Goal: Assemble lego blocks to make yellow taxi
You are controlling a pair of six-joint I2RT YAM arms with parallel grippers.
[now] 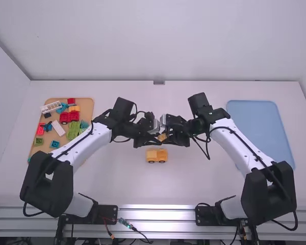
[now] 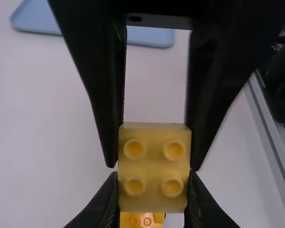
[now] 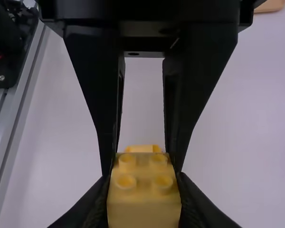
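Two claws, one yellow block, mid-handover by the look of it

The left gripper (image 2: pixel 153 190) is clenched on the yellow block (image 2: pixel 154 164) from its 9 o'clock side as the high view has it; the right gripper (image 3: pixel 143 199) grasps the same block from 3 o'clock. It hangs above the table, studs up. Just beyond it, toward 6 o'clock, the yellow vehicle (image 1: pixel 157 155) stands on its wheels. Farther out, the tan board (image 1: pixel 85 102) of loose bricks lies at 9 o'clock, the blue tray (image 1: pixel 260 122) at 3.

To do this well, I would keep both wrists still and the block level, make sure the receiving grip is firm on opposite sides, and only then let the giver ease straight back along its own line. Letting go too soon could drop or twist the block. Afterwards, align it squarely over the vehicle's studs and press straight down, ideally with the free claw steadying the vehicle.

The left wrist view gives the four studs almost face-on, good for judging rotation; the right wrist view adds the block's plain near side, useful for checking tilt. The high view gives the layout: the vehicle's wheeled side, the red bricks (image 1: pixel 69 117) and the white ladder-like piece (image 1: pixel 51 106) at the board's 11 o'clock.
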